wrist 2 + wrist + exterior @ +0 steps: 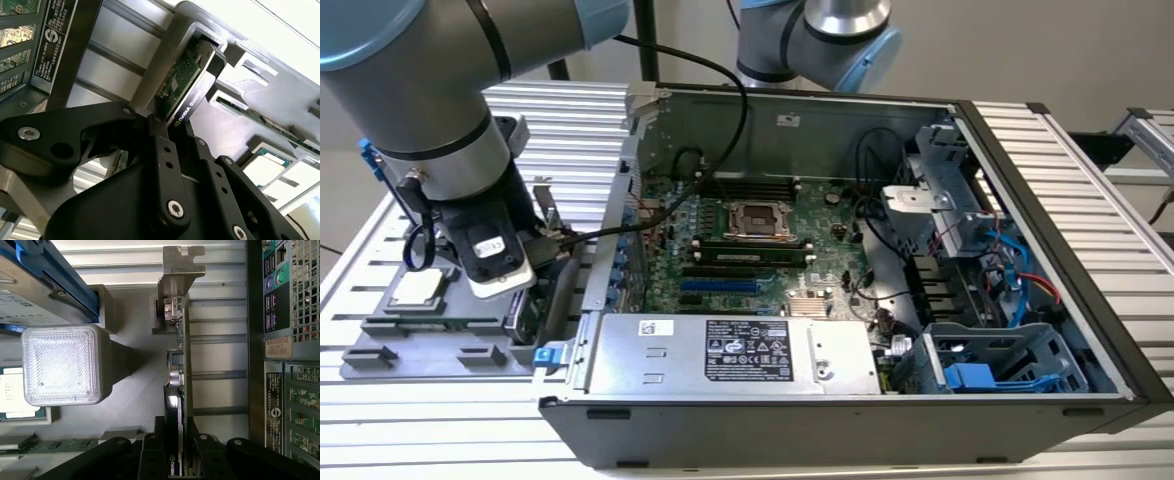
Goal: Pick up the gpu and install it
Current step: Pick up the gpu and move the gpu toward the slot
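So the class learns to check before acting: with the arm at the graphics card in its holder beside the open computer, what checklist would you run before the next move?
1. Grip: the gripper is shut on the gpu, fingers against both faces in both wrist views: ok.
2. Seating: the gpu stands upright in the grey holder, not yet lifted: ok.
3. Access: the computer case is open, motherboard exposed: ok.
4. Target: nothing stands in the blue expansion slot: ok.
5. Snagging: the black cable drapes over the case wall: cannot tell.
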Robot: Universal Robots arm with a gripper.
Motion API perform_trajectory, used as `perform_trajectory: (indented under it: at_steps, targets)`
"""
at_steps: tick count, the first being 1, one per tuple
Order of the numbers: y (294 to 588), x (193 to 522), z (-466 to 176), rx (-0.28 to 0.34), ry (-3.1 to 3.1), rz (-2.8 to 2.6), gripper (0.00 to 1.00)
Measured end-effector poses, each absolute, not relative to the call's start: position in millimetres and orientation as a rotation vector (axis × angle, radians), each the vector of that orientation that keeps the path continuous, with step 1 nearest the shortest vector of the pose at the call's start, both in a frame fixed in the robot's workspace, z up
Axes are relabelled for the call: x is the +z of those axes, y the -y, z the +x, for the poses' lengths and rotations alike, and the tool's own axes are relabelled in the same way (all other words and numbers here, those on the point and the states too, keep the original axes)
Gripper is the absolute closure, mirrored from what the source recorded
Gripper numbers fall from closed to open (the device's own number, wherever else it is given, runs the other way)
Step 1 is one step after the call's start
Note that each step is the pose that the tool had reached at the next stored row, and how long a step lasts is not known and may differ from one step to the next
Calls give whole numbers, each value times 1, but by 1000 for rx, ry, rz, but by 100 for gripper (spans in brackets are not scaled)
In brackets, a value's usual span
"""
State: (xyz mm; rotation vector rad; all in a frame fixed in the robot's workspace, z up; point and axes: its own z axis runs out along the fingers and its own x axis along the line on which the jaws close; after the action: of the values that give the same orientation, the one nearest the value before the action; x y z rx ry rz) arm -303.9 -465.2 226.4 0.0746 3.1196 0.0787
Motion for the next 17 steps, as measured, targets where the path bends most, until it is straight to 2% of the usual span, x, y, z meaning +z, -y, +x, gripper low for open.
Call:
perform_trajectory:
  at_steps: [8,17]
  targets:
    - [465,227,-304,79,-3119,75,100]
    - [465,244,-304,79,-3120,75,100]
